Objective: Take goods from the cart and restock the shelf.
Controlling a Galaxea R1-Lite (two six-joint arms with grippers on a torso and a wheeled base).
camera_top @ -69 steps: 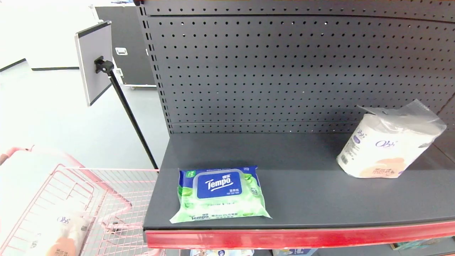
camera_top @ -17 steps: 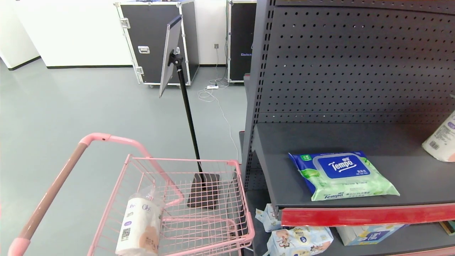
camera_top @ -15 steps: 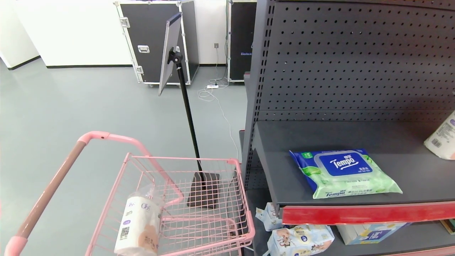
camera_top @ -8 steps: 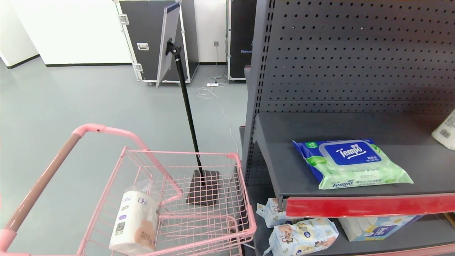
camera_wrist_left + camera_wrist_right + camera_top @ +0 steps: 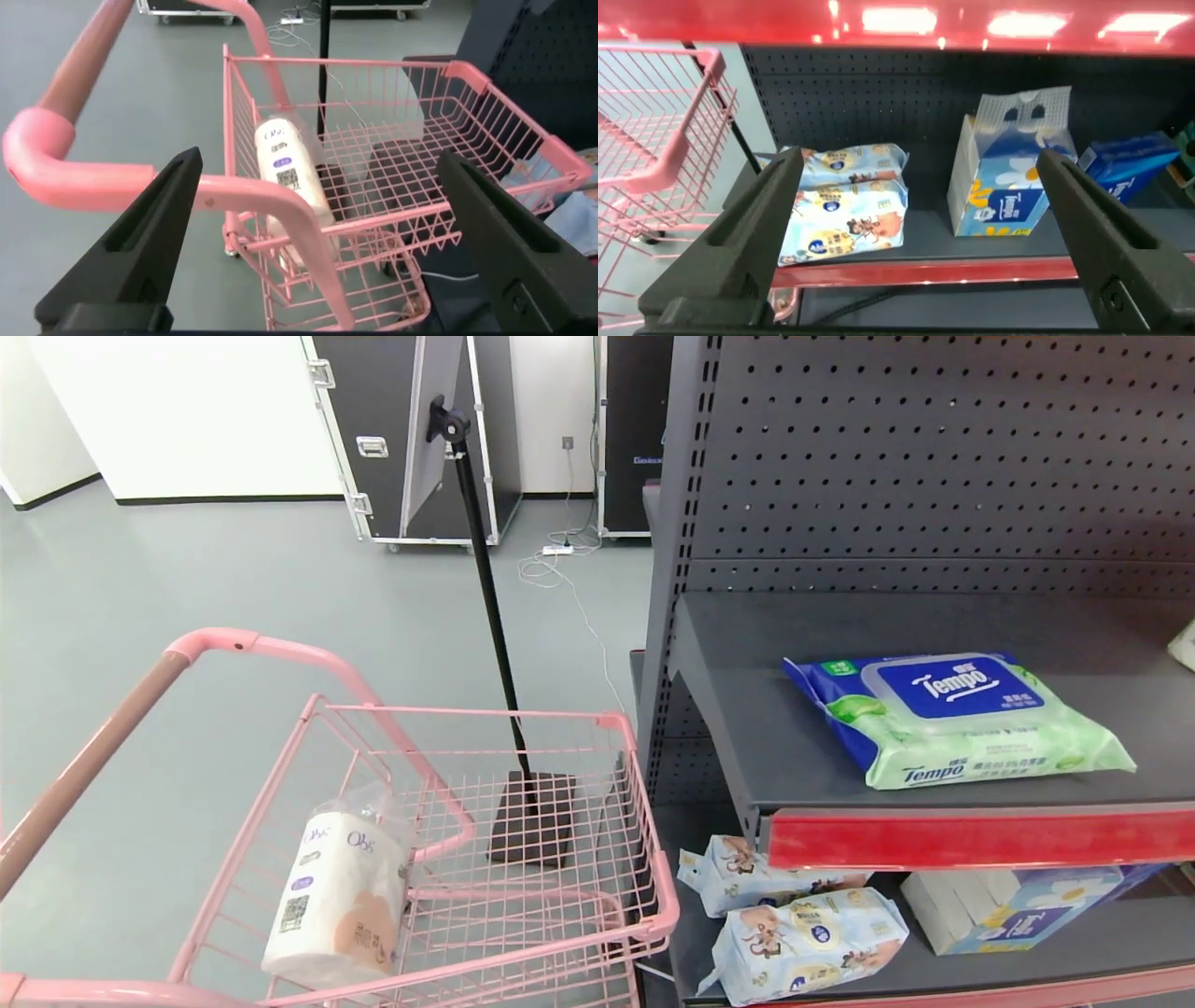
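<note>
A pink wire cart (image 5: 523, 719) stands left of the dark shelf (image 5: 747, 756). Inside it lies one wrapped pack of paper rolls (image 5: 336, 896), leaning on the near-left side. In the left wrist view my left gripper (image 5: 320, 161) hangs open above the cart's handle end, with the roll pack (image 5: 294, 177) below and ahead of it. A green and blue wet-wipes pack (image 5: 952, 714) lies flat on the shelf board. My right gripper (image 5: 920, 157) is open and empty, facing the lower shelf under the red strip (image 5: 971, 23).
The lower shelf holds two baby-wipes packs (image 5: 803, 943), a tissue box (image 5: 1008, 177) and a blue box (image 5: 1134, 159). A sign stand's pole (image 5: 481, 588) and base (image 5: 532, 817) rise behind the cart. Black cases (image 5: 373, 429) stand at the back wall across open grey floor.
The head view has swung from the shelf leftward to the cart, then tilted down. The shelf's roll pack is now at the right edge of the view. No goods moved.
</note>
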